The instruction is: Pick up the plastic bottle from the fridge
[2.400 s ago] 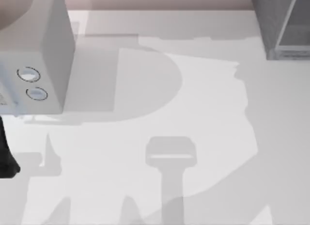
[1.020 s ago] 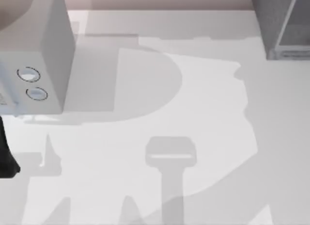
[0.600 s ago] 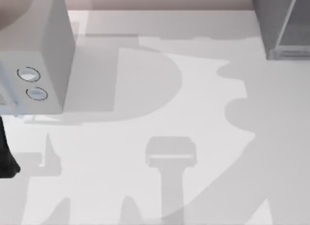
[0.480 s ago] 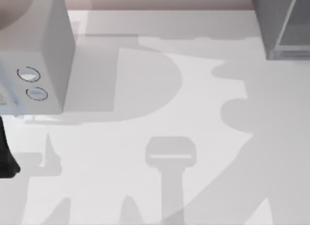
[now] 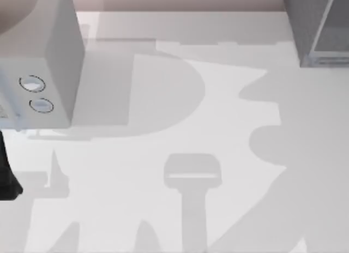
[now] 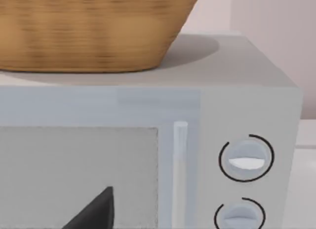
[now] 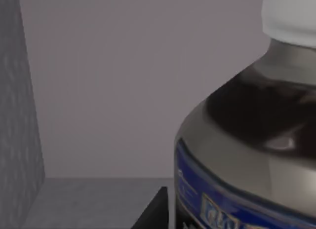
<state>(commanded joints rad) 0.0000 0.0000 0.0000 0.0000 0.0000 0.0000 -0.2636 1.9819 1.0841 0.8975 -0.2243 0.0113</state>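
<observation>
**Right pincer at the bottle inside the fridge**

Finds the plastic bottle (image 7: 247, 140) standing upright inside the fridge (image 7: 98, 91), very close to the right wrist camera. Carries a white cap (image 7: 291, 12) on top and a blue label band (image 7: 217, 204) around the lower body, with a see-through, greyish wall between the two. Stands on the grey fridge floor, in front of the plain back wall and apart from the speckled grey side wall.

Puts a dark tip of the right pincer (image 7: 155, 209) low in the right wrist view, just beside the bottle's base. Cannot tell whether this pincer is apart, together or clamped on the bottle, nor whether the tip touches the bottle.

From above, places the fridge (image 5: 322, 29) at the far right corner of the white desk (image 5: 163, 127), with its pale-edged panel facing the desk. Places a light grey microwave (image 5: 43, 62) with two round dials (image 5: 37, 95) at the far left. Leaves broad soft shadows (image 5: 294, 155) across the desk between them.

Keeps the left arm (image 5: 6, 179) parked at the desk's left edge, in front of the microwave. Shows a dark tip of the left pincer (image 6: 94, 211) before the microwave door (image 6: 79, 174), with a wicker basket (image 6: 89, 31) resting on the microwave's top. Cannot tell whether the left pincer is apart or together.
</observation>
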